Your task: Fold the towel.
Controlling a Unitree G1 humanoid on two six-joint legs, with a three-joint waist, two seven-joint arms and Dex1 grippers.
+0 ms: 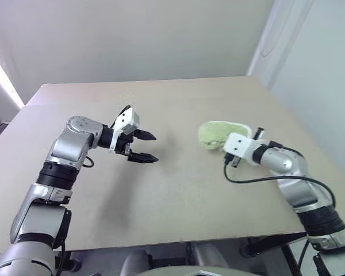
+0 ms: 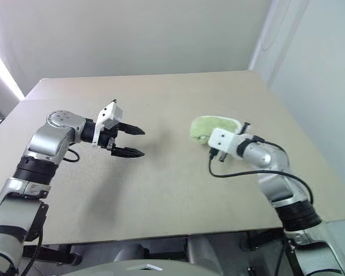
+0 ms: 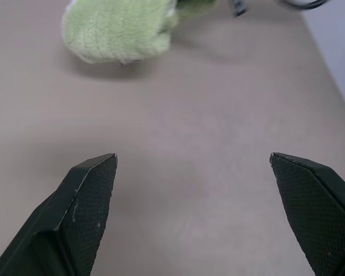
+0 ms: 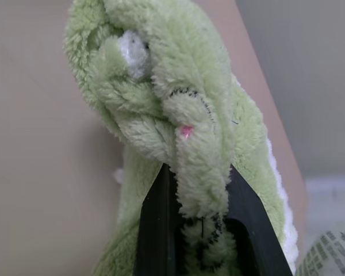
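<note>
- Two arms reach out over the beige table [image 1: 178, 190], and you have them well apart: the left one on the left side, the right one on the right side.
- Your right gripper [image 4: 196, 190] is clamped tight on the towel [image 1: 217, 133]; in the right wrist view its two black fingers [image 4: 156, 230] pinch a thick twisted roll of the light green cloth between them.
- You can see the towel bunched into a small lump at the tip of the right gripper, on the right half of the table, toward the far right edge. Whether the lump rests on the tabletop or hangs just above it, you cannot tell.
- A white tuft shows near the top of the bunch in the right wrist view, with dark stitching and a small pink speck lower down the roll.
- Your left gripper [image 1: 142, 146] holds nothing; its two black fingers [image 3: 83, 213] stand spread wide, pointing across the table toward the towel, with bare tabletop between them.
- A black cable [image 1: 259, 179] loops from the right wrist along the arm.
</note>
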